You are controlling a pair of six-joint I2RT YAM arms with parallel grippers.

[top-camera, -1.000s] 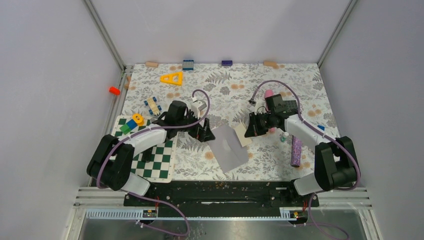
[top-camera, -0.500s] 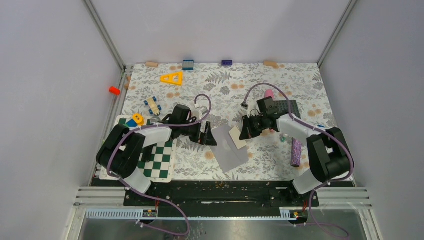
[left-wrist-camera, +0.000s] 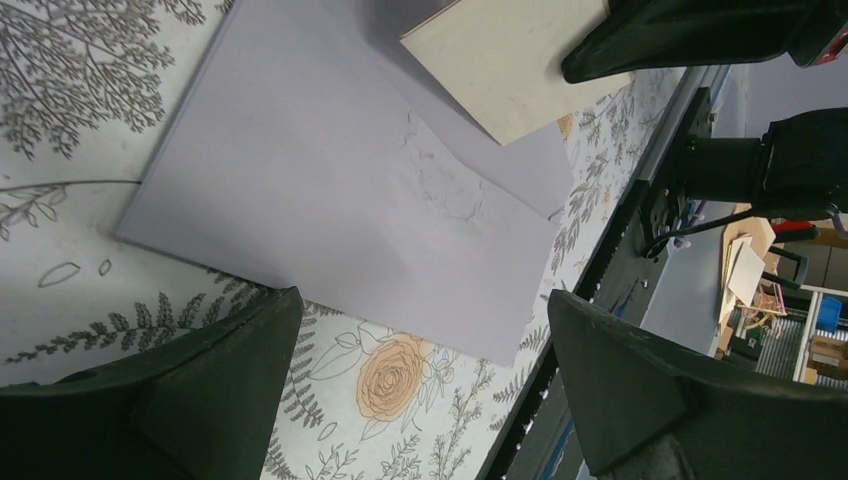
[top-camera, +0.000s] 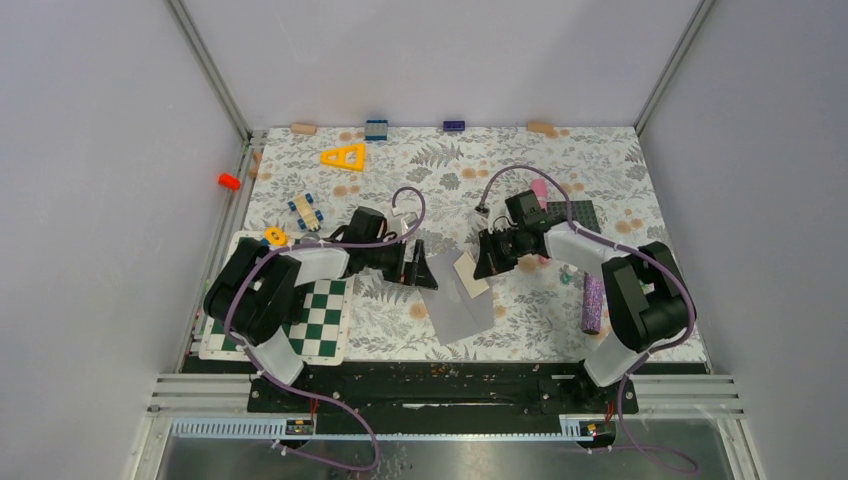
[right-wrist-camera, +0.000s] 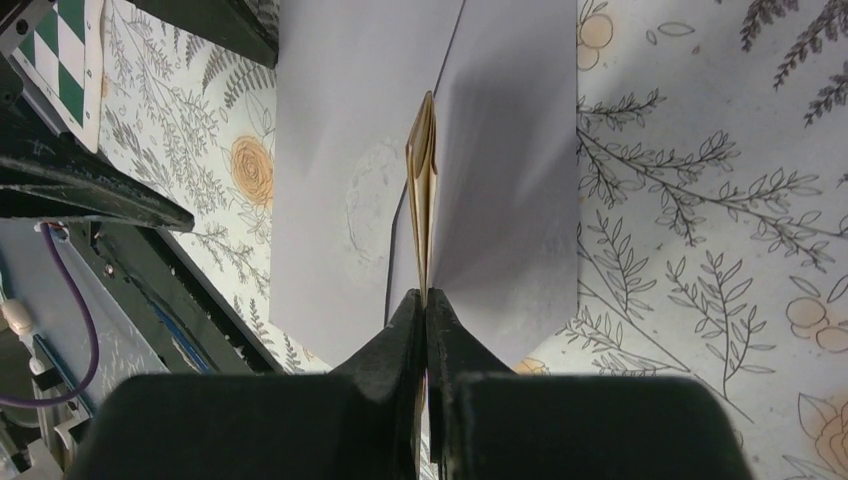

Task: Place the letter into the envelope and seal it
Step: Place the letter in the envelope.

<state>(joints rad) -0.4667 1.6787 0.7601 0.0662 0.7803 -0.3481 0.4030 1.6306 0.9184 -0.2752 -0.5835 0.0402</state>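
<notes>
Letter (top-camera: 470,272) poised over the envelope's (top-camera: 455,302) one o'clock corner.
Right hand (right-wrist-camera: 425,300) pinches the letter's edge, likely lining it up to slide in; left hand (top-camera: 420,268), spread wide, hovers at the envelope's ten o'clock, probably to pin it to the bench (top-camera: 450,190).

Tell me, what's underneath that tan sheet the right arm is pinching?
The grey envelope, lying flat on the flowered table cover. The letter, in the right end effector, hides part of it, but its opening can be seen.

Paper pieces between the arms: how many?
2: the grey envelope lies flat; the tan letter is pinched in the right end effector over it. More may hide underneath.
</notes>
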